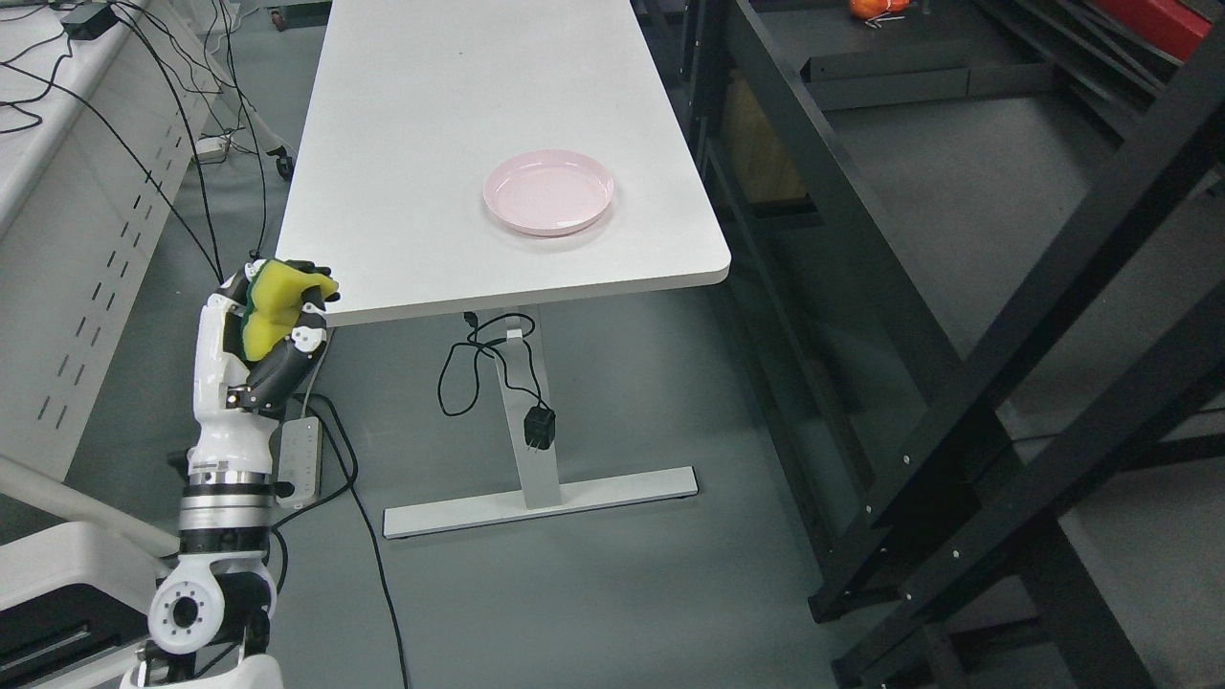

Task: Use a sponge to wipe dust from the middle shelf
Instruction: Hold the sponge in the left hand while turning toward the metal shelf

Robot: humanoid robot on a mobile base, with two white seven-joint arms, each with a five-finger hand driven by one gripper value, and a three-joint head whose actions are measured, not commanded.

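Observation:
My left hand [278, 311] is raised at the lower left, just off the near left corner of the white table [431, 144]. Its fingers are curled around a yellow sponge [273, 304] with a green scrubbing side. A black metal shelf rack [957, 316] stands to the right of the table, seen from above at an angle; its grey shelf boards [919, 163] show between the black beams. The hand and sponge are far to the left of the rack. My right arm is out of view.
A pink plate [548, 191] sits on the table near its right front corner. A power strip [299, 459] and black cables [478, 373] lie on the grey floor under the table. A white cabinet [77, 239] stands at the left. An orange object [876, 8] lies on the rack's far shelf.

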